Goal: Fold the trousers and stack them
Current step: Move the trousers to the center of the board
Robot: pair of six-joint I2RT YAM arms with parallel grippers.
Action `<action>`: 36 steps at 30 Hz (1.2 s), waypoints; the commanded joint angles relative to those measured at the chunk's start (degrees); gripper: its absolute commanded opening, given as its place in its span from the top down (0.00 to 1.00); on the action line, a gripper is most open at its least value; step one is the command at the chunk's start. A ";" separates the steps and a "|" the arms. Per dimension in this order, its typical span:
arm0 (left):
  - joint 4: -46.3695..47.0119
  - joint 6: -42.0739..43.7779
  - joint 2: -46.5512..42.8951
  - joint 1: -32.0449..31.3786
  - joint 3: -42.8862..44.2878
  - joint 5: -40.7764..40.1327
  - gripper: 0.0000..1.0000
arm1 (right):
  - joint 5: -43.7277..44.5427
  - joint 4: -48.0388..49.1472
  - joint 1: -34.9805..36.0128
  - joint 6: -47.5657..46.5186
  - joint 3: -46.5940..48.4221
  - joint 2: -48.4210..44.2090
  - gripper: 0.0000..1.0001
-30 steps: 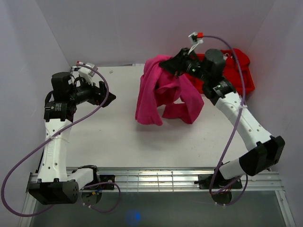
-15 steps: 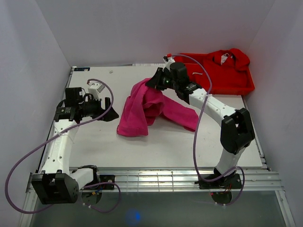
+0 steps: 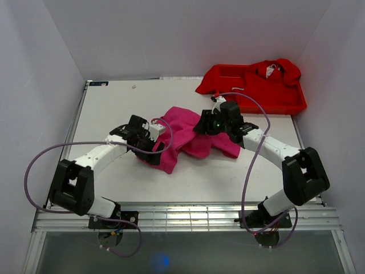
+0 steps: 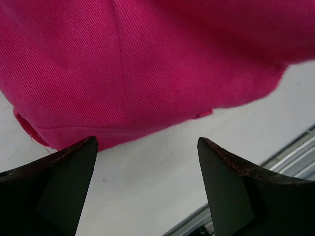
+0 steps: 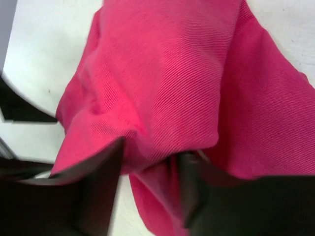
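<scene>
The pair of long magenta-pink soft fabric trousers (image 3: 182, 136) lies in a crumpled heap on the white counter (image 3: 114, 108). It sits in front of the shallow red plastic tray (image 3: 300, 106), off to its left and apart from it. Brighter red garments (image 3: 268, 74) are heaped in that tray, and one spills over its left end.

The left tool (image 3: 155, 144) is down low at the side of the heap farthest from the tray. Its dark fingers (image 4: 54, 182) are spread wide with only bare counter between them, and a stitched hem of the pink cloth lies just past their tips.

The right tool (image 3: 206, 124) is at the side of the heap nearer the tray, held well above the counter at the raised top of the cloth. Its fingers (image 5: 93, 182) stand partly apart with a bunched fold of the trousers between them. I cannot tell whether they are pinching that fold or merely straddling it.
</scene>
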 commanded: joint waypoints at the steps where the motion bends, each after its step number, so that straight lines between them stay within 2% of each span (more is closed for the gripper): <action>1: 8.38 1.17 3.64 -1.76 -0.40 -11.06 0.07 | -3.72 0.07 -0.37 -9.43 0.72 -6.78 0.40; 2: 11.26 1.95 7.57 -2.55 -0.48 -12.46 0.12 | -3.55 -4.21 -0.72 -13.01 1.16 -8.62 0.27; 3: 11.72 3.44 8.92 -2.82 -0.40 -13.52 0.27 | -2.06 -7.12 -1.42 -16.88 1.43 -10.20 0.20; 5: 11.56 7.21 12.96 -2.82 -0.39 -15.53 0.53 | -0.82 -15.72 -4.48 -25.74 2.39 -11.97 0.12; 6: 11.03 10.10 13.06 -2.47 -1.18 -16.33 0.69 | -0.12 -20.03 -5.72 -31.27 2.92 -12.24 0.09; 7: 10.24 12.83 12.02 -1.08 -1.80 -16.43 0.76 | 1.01 -23.29 -6.87 -35.42 2.75 -12.07 0.05; 8: 7.62 16.34 10.27 3.29 -1.80 -15.90 1.00 | 3.11 -26.11 -7.49 -39.46 1.44 -11.46 0.04; 9: 6.29 20.46 9.38 7.94 -1.63 -15.64 1.00 | 5.05 -25.87 -8.28 -42.11 -0.40 -10.93 0.04; 11: 4.18 30.56 9.63 20.66 2.04 -14.14 1.00 | 6.73 -23.86 -9.25 -47.47 -3.21 -7.95 0.07; 13: 3.56 33.77 13.39 28.26 7.05 -13.53 1.00 | 6.66 -23.06 -9.34 -48.73 -2.53 -1.19 0.12; 14: -1.58 31.34 16.37 31.95 16.56 -9.09 0.72 | 5.78 -23.32 -9.43 -49.43 -1.39 2.92 0.15; 15: -4.33 31.40 16.23 32.42 19.09 -5.74 0.39 | 5.60 -23.15 -9.43 -50.48 -1.04 3.05 0.16; 16: -7.14 32.62 13.44 32.51 19.99 -2.40 0.19 | 5.34 -23.15 -9.52 -52.14 -1.21 2.01 0.16; 17: -7.95 33.76 10.89 32.60 19.47 0.59 0.11 | 5.42 -22.89 -9.52 -54.51 -1.56 0.95 0.17; 24: -19.11 43.07 3.84 32.51 14.65 5.54 0.10 | 7.79 -21.66 -9.52 -60.76 -1.91 2.08 0.16; 30: -18.51 47.13 1.37 32.51 6.73 3.35 0.10 | 8.58 -20.77 -9.43 -64.11 0.02 8.14 0.14; 33: -16.24 49.33 0.94 32.51 2.43 1.86 0.11 | 8.67 -21.47 -9.43 -66.48 -0.06 9.20 0.22; 34: -14.91 49.68 0.84 32.60 -0.11 0.81 0.12 | 8.85 -21.48 -9.43 -67.27 -0.33 9.29 0.30; 36: -11.93 49.60 0.76 32.42 -2.49 -0.51 0.14 | 9.63 -21.39 -9.43 -68.06 -1.46 9.64 0.38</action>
